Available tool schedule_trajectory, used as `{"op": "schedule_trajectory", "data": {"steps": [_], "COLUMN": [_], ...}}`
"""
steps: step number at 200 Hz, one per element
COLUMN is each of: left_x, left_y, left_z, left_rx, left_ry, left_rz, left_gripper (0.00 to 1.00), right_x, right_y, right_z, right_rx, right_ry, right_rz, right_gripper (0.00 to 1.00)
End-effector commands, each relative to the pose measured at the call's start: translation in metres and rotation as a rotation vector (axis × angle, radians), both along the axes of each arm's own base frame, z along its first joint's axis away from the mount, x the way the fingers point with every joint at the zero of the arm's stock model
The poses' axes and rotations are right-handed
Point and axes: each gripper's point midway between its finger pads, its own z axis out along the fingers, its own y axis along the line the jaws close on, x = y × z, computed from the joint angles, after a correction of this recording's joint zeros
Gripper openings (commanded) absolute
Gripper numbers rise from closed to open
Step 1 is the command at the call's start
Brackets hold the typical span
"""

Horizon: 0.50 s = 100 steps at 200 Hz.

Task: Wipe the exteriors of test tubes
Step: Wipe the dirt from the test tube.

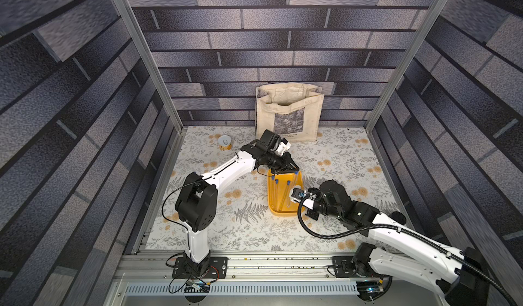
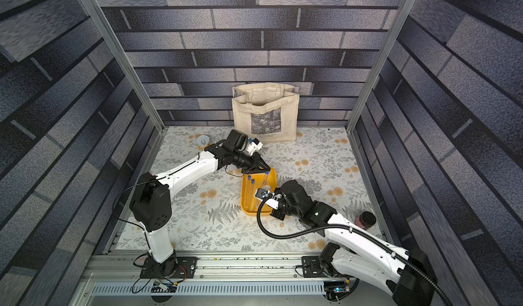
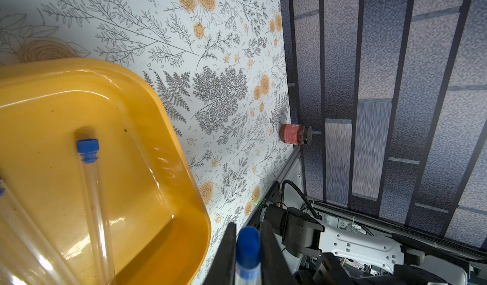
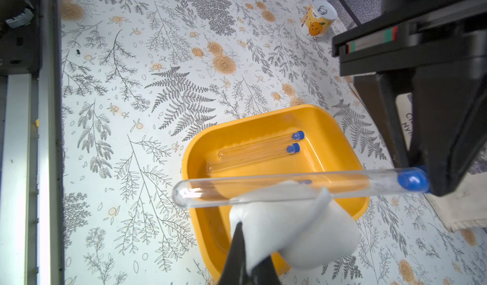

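Blue cap (image 4: 412, 180) alone is pinched by your left gripper (image 3: 247, 235), so the long clear test tube (image 4: 290, 186) juts over the yellow plastic tray (image 4: 263, 116); to its right, your right gripper (image 4: 245, 267), clamped on the white folded cloth (image 4: 290, 231), could lever it loose.

We see left gripper (image 3: 247, 227) at lower centre of frame, black fingers (image 3: 227, 254) clamped on held test tube (image 3: 247, 248), blue cap up. Yellow tray (image 3: 184, 191) fills lower left. Inside we spot one capped tube (image 3: 91, 191) lying flat, with more clear tubes (image 3: 15, 231) at left edge. Red jar (image 3: 295, 137) with black lid sits mid-frame right, at edge of floral table (image 3: 210, 59) by wall. White arm (image 3: 369, 246) at lower right.
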Motion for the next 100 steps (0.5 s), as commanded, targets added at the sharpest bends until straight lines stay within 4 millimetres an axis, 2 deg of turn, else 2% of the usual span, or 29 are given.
{"op": "schedule_trajectory", "data": {"steps": [1,37,62,100], "left_x": [0.0,-0.001,-0.001,-0.001], "left_y": [0.002,0.003,0.003,0.003], "left_z": [0.008,0.008,0.008,0.009], "left_rx": [-0.015,-0.013,-0.012,-0.015], "left_ry": [-0.016,-0.016,-0.015,-0.017], "left_rz": [-0.016,-0.015,-0.016,-0.018], "left_gripper": [0.12,0.12,0.12,0.1], "right_x": [-0.015,-0.02,-0.009,0.014], "right_y": [0.001,0.004,0.002,-0.002], "right_z": [-0.009,-0.008,-0.001,0.004], "right_rx": [-0.002,0.012,0.007,0.033], "right_ry": [0.048,0.04,0.002,0.052], "right_rz": [0.005,0.017,-0.025,-0.088], "right_gripper": [0.0,0.0,0.0,0.0]}}
